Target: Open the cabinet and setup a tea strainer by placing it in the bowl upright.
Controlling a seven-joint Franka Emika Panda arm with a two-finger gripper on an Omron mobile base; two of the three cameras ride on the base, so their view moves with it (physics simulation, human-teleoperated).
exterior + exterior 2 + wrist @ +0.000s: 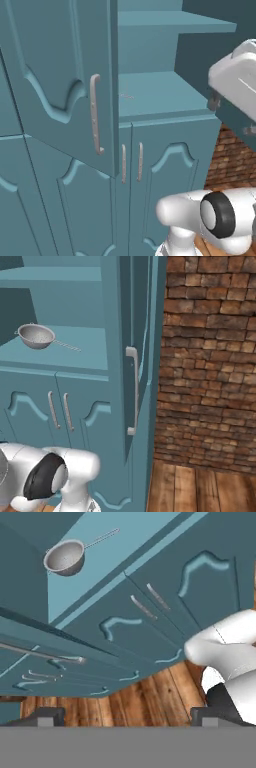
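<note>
Dark fingertips of the hand (128, 717) sit wide apart at six o'clock in the hand view, spread and holding nothing. Beyond them, the lower doors (165, 607) stand closed. At eleven o'clock the tea strainer (64, 557) rests on the shelf (100, 567) of the cabinet (135, 356), whose doors stand open.

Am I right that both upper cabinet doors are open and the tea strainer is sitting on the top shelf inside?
Not quite. The cabinet doors are open, but the tea strainer sits on the lower shelf, directly above the short-handled lower doors, not on the top one. The right base view shows this; the hand view shows the strainer there too.
</note>
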